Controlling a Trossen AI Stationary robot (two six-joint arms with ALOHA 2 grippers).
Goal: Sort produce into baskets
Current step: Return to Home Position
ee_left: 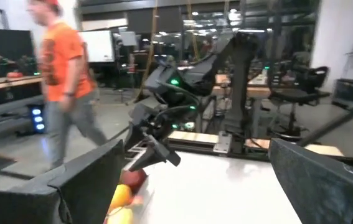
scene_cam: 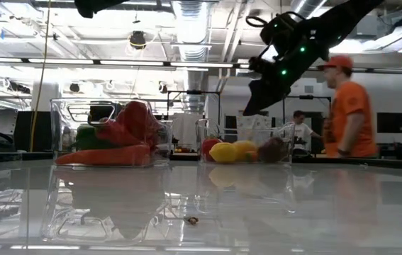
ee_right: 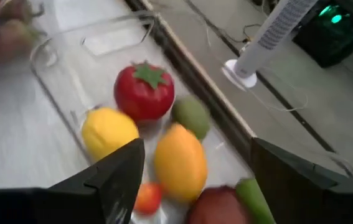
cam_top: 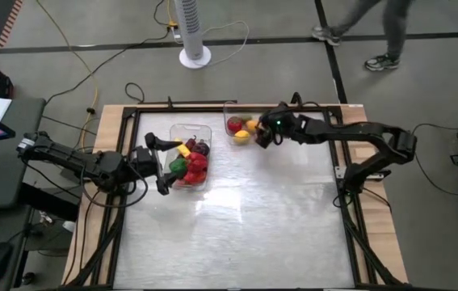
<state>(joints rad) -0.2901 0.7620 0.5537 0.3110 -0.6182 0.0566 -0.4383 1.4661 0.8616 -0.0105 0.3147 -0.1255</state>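
Lemon lies in bin just ahead of right gripper, jaws spread.

the desk was glossy white with a pale wood edge. the far bin was clear; in it lay a red tomato with a green cap, a yellow lemon, an orange-yellow fruit and a dull green one. the left bin — clear too — held red, green, yellow and dark purple produce. the left gripper and right gripper were black. a person's shirt was orange.
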